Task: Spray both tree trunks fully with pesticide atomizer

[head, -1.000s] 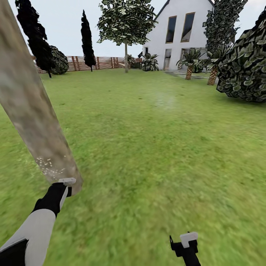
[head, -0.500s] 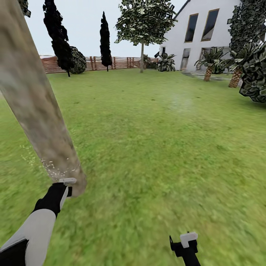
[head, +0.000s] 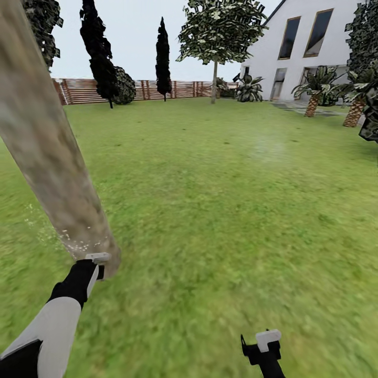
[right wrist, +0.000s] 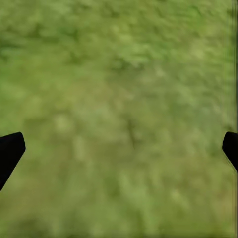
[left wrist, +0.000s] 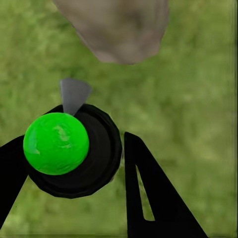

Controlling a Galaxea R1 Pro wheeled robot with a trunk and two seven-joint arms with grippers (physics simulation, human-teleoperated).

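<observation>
The near tree trunk (head: 47,147) is a thick mottled grey-brown column leaning across the left of the head view. Its base (left wrist: 116,27) lies just beyond the atomizer in the left wrist view. Tiny white pesticide specks (head: 73,242) dot the trunk's foot and the grass beside it. My left gripper (head: 95,265) (left wrist: 74,166) is shut on the pesticide atomizer (left wrist: 69,148), a black round body with a bright green ball on top and a grey nozzle toward the trunk. The second tree (head: 214,79) stands far off by the fence. My right gripper (head: 262,349) (right wrist: 119,148) hangs open over grass.
A brown slat fence (head: 152,89) closes the far lawn, with dark column-shaped trees (head: 163,58) before it. A white house (head: 304,47) and short palms (head: 315,94) stand at the back right. Green lawn (head: 220,199) spreads ahead and to the right.
The whole picture has shifted right, so the camera has turned left. Both arms hold the same place in the view. White specks now also show on the grass left of the trunk.
</observation>
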